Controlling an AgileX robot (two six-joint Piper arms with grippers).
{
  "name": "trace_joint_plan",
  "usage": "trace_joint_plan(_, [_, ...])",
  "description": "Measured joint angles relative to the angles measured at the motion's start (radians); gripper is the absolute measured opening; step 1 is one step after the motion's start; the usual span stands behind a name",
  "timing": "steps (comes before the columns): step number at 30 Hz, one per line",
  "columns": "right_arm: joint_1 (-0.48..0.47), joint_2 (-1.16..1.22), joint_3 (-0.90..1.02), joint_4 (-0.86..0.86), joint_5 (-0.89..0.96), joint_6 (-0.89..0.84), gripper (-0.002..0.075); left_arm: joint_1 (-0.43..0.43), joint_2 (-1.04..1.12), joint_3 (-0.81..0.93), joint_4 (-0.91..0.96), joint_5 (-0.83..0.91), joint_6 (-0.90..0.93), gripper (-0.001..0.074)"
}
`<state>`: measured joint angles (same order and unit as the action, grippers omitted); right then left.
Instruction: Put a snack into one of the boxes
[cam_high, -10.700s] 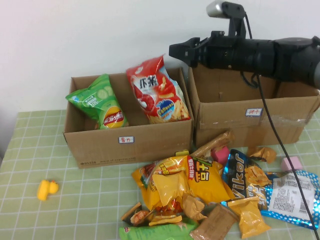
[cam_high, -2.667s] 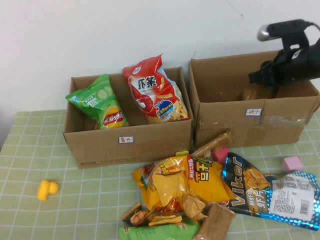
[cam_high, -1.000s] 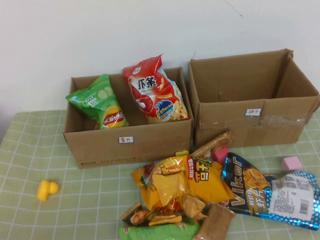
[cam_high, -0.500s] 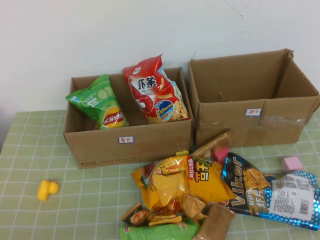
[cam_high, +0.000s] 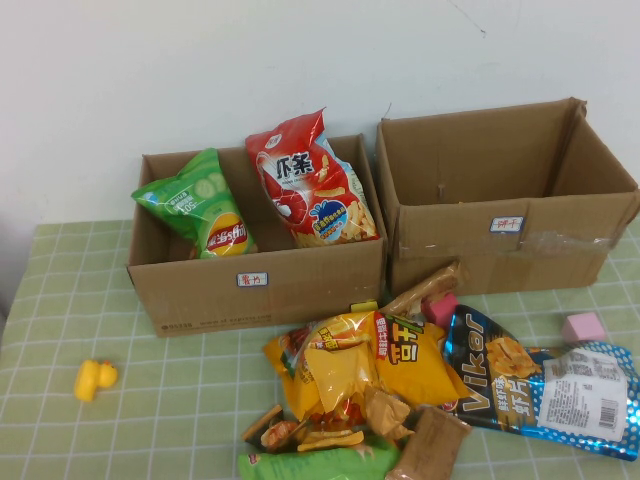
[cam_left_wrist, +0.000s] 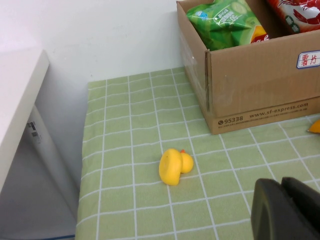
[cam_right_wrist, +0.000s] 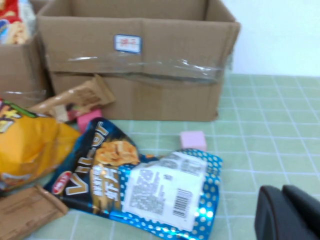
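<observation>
Two open cardboard boxes stand at the back. The left box (cam_high: 255, 285) holds a green chip bag (cam_high: 200, 205) and a red snack bag (cam_high: 310, 185). The floor of the right box (cam_high: 500, 245) is hidden behind its front wall. A pile of snacks (cam_high: 370, 370) lies in front of them, with a blue Viker bag (cam_high: 540, 385) at its right. Neither arm shows in the high view. My left gripper (cam_left_wrist: 282, 185) is shut and empty above the cloth near a yellow duck (cam_left_wrist: 175, 165). My right gripper (cam_right_wrist: 281, 192) is shut and empty, beside the blue Viker bag (cam_right_wrist: 145, 185).
A yellow toy duck (cam_high: 93, 378) lies on the green checked cloth at the left. A pink cube (cam_high: 583, 326) sits in front of the right box, a second pink block (cam_high: 440, 307) by the pile. The table's left edge (cam_left_wrist: 85, 165) drops off beside the duck.
The right arm, earlier over the right box, has drawn back out of the high view. Small orange packets beside the blue bag are gone from the table. Nothing on the table has moved in the last second.
</observation>
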<state>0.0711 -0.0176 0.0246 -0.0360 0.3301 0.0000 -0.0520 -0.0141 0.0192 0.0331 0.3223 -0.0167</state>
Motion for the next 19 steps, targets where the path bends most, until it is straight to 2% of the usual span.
trace_joint_plan(7, [-0.043, 0.0, -0.002, -0.02, 0.014, 0.005, -0.0002, 0.0, 0.0, 0.0, 0.0, 0.0, 0.0, -0.0003])
trace_joint_plan(19, [-0.044, 0.0, -0.004, -0.025, 0.018, 0.007, -0.0002, 0.0, 0.0, 0.0, 0.0, 0.0, 0.0, -0.0003])
